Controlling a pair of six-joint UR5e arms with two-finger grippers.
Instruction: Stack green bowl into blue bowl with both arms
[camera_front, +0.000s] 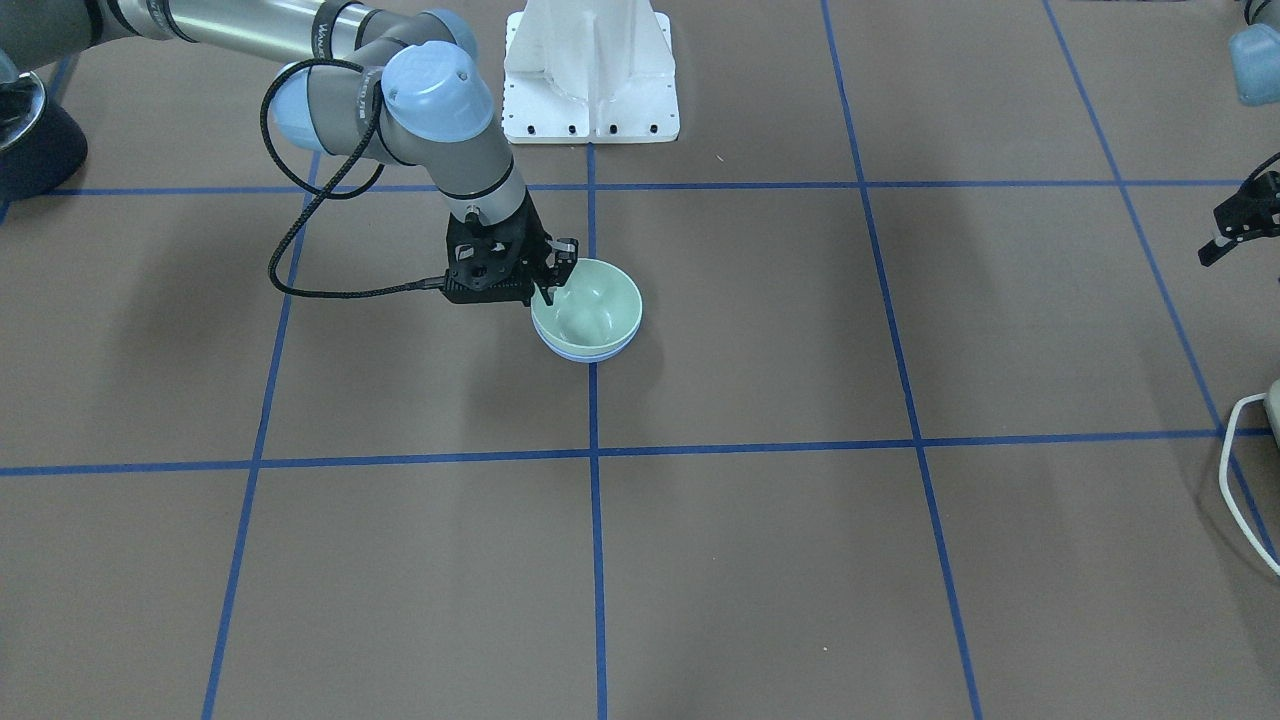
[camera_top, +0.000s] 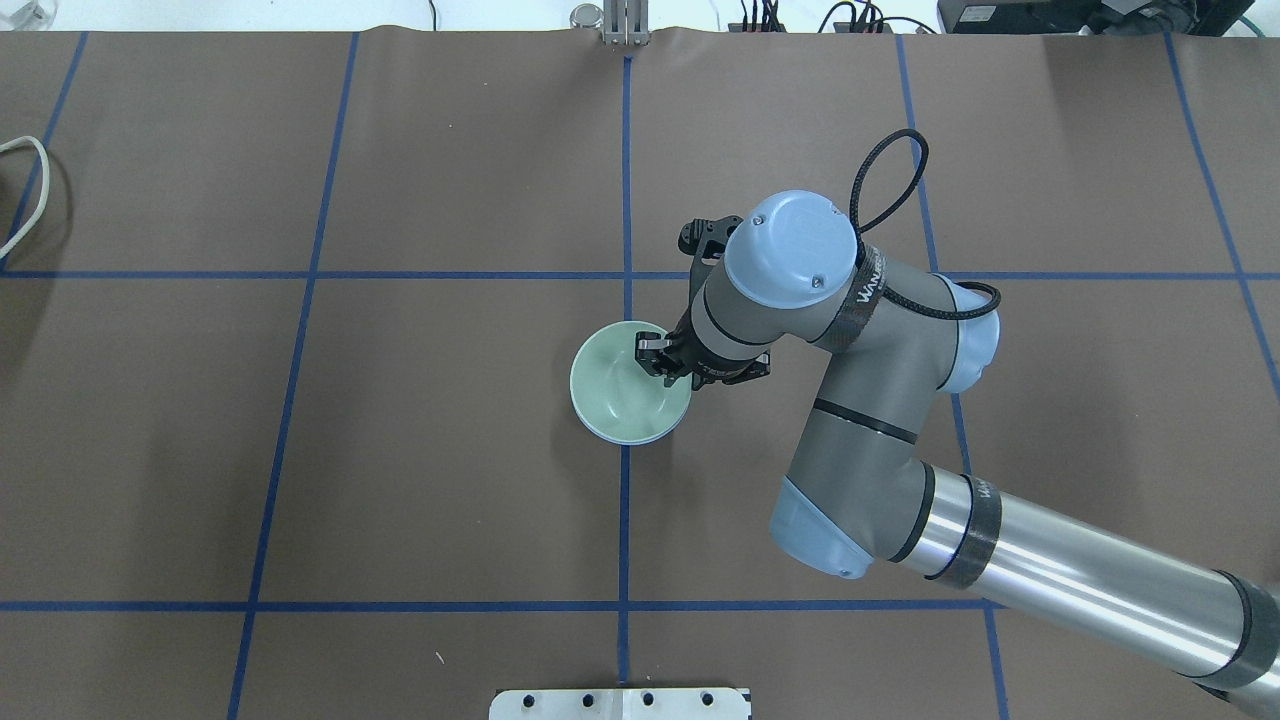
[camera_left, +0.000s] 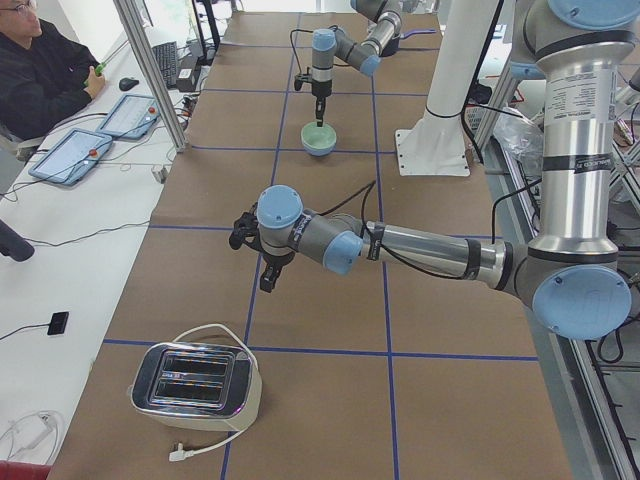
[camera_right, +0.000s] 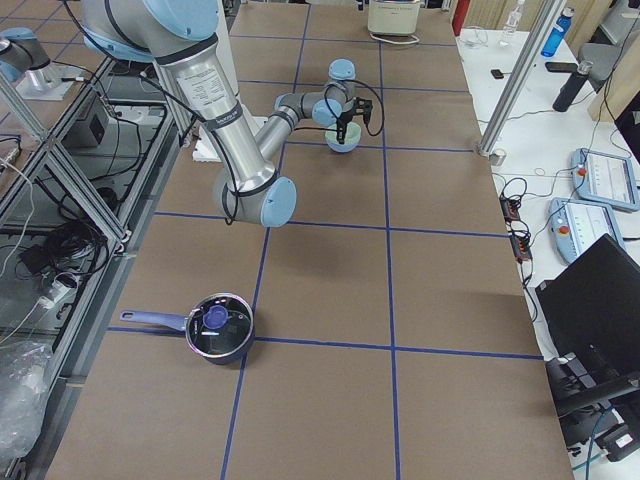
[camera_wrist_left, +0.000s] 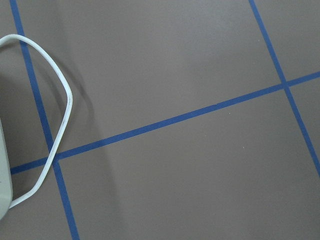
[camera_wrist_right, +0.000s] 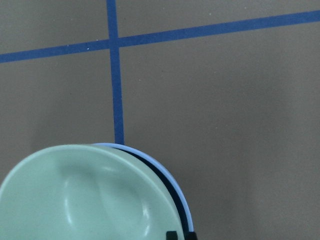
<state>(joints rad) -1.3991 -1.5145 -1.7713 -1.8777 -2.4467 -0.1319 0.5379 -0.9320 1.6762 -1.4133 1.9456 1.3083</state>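
The pale green bowl (camera_front: 590, 305) sits inside the light blue bowl (camera_front: 582, 354) near the table's middle, slightly tilted. Only a thin blue rim (camera_wrist_right: 165, 172) shows around the green bowl (camera_wrist_right: 85, 200). My right gripper (camera_front: 555, 280) comes down on the stack's edge nearest the robot, its fingers opening around the green bowl's rim (camera_top: 625, 385). My left gripper (camera_front: 1238, 222) hangs open and empty far off at the table's left end, above bare mat. None of its fingers appear in the left wrist view.
A white pedestal (camera_front: 590, 70) stands at the robot's edge of the table. A toaster (camera_left: 195, 390) with a white cable (camera_wrist_left: 60, 100) sits at the left end. A lidded pot (camera_right: 220, 328) sits at the right end. An operator (camera_left: 40, 60) sits beside the table.
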